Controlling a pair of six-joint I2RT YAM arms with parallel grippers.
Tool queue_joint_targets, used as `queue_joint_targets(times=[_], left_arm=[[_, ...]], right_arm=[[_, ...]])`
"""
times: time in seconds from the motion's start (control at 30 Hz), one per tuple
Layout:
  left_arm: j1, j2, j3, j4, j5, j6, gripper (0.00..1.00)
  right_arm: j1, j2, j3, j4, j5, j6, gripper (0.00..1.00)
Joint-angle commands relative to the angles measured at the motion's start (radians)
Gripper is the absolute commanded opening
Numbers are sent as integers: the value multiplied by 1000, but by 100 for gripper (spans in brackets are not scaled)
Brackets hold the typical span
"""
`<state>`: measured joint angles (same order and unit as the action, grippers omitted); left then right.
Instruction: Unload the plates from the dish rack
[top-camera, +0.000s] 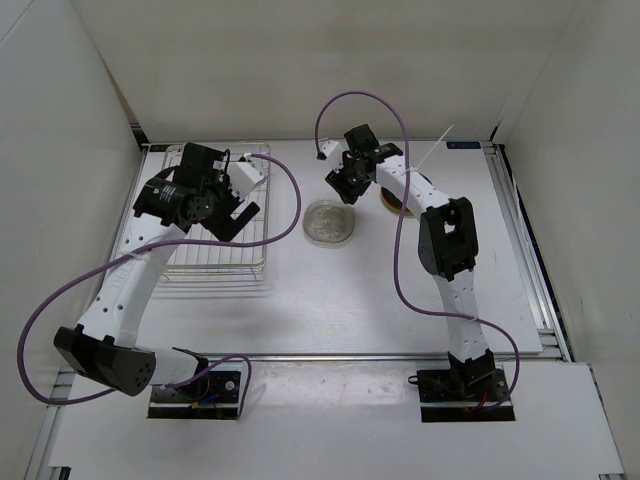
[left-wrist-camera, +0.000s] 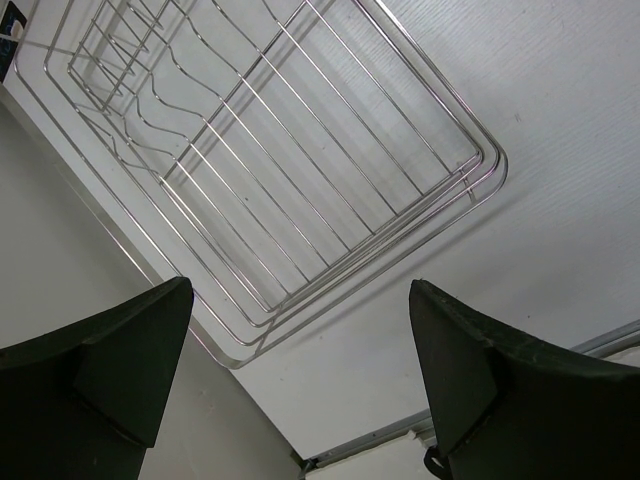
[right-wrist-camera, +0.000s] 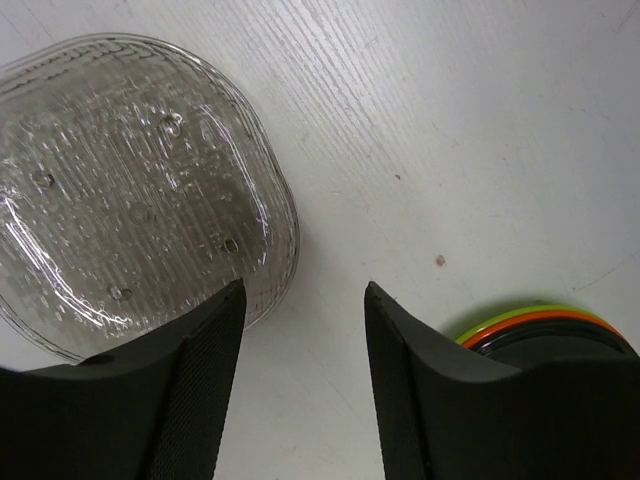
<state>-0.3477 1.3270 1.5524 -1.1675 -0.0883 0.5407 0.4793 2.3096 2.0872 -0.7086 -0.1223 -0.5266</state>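
Plates lie out on the table (top-camera: 400, 300): the clear glass plate (right-wrist-camera: 130, 190) just beside my right gripper (right-wrist-camera: 300, 370), the lime-orange-black stack (right-wrist-camera: 530, 320) near it, and none visible in the dish rack (left-wrist-camera: 480, 175). That gripper and my left gripper (left-wrist-camera: 300, 375) over the rack both hang with jaws apart, holding nothing. If I close on the slick glass rim at a slant, it could skid into the stack.

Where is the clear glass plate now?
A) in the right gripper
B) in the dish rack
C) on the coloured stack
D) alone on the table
D: the clear glass plate lies alone on the table, clear of the stacked plates; the right gripper is open.
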Motion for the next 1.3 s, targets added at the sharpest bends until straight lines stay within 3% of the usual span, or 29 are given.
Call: queue_joint_targets(times=[0.0,0.07,0.13,0.2,0.3,0.33,0.47,0.67,0.9,1.27], left_arm=[[7,-18,9,3,21,-10,100],[7,-18,9,3,21,-19,100],[7,-18,9,3,21,-19,100],[7,-18,0,14,10,-30,100],[7,-28,-24,66,-57,-44,100],[7,-28,-34,81,-77,-56,100],[18,-38,-78,183,-210,-120,100],[98,27,-28,256,-257,-250,100],[249,126,90,220,-88,-357,100],[404,170,44,302,67,-410,100]], right_arm=[[5,-3,24,-8,10,2,56],[5,-3,24,-8,10,14,57],[5,-12,24,1,21,25,68],[5,-36,13,11,32,48,71],[5,-84,4,11,32,108,87],[-4,-102,-6,11,21,126,100],[-36,-226,-27,11,32,236,100],[-99,-364,-36,-84,107,352,100],[-206,-531,-162,-132,136,414,100],[-373,-685,-318,-132,124,445,100]])
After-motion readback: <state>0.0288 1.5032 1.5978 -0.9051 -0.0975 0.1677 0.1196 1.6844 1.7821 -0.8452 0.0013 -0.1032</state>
